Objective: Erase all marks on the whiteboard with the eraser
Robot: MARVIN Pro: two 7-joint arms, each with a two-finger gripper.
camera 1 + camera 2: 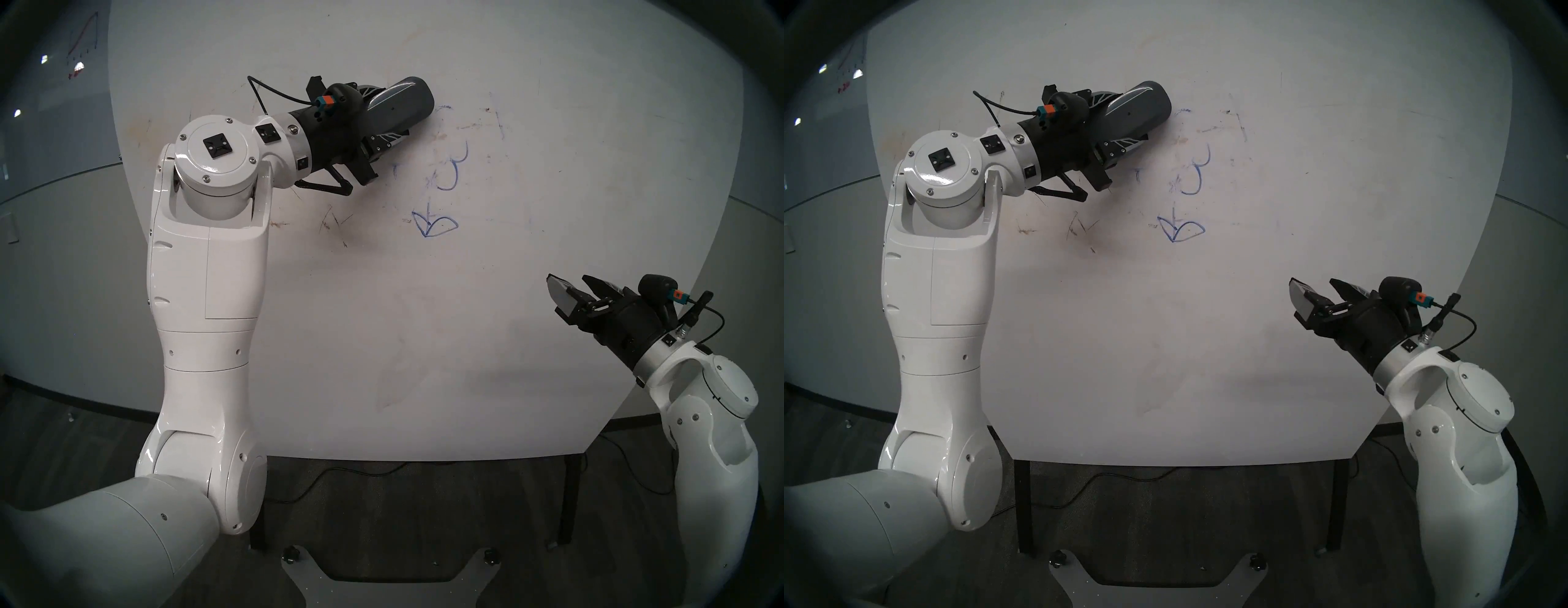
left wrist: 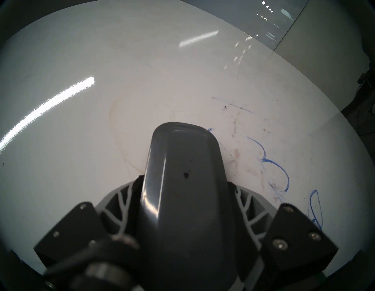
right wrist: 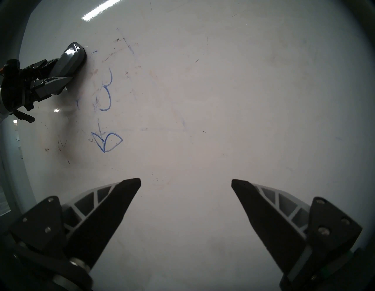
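Note:
The whiteboard point(image 1: 382, 339) stands upright and fills most of every view. My left gripper point(image 1: 388, 114) is shut on the dark grey eraser point(image 1: 403, 106), whose rounded far end rests on the board just left of the upper marks. In the left wrist view the eraser point(image 2: 182, 172) runs up the middle between the fingers. Blue marks remain: two petal curves point(image 1: 456, 170) and two leaves point(image 1: 435, 225); they also show in the right wrist view as petal curves point(image 3: 107, 95) and leaves point(image 3: 106, 142). My right gripper point(image 3: 185, 180) is open and empty in front of the board's lower right part point(image 1: 568, 293).
Brown and black scratchy stains point(image 1: 335, 225) sit left of the leaves. Faint smudges point(image 1: 488, 123) spread around the upper marks. The board's lower edge point(image 1: 424, 457) stands on dark legs, with cables on the floor below. A grey wall panel point(image 1: 80, 46) is at the far left.

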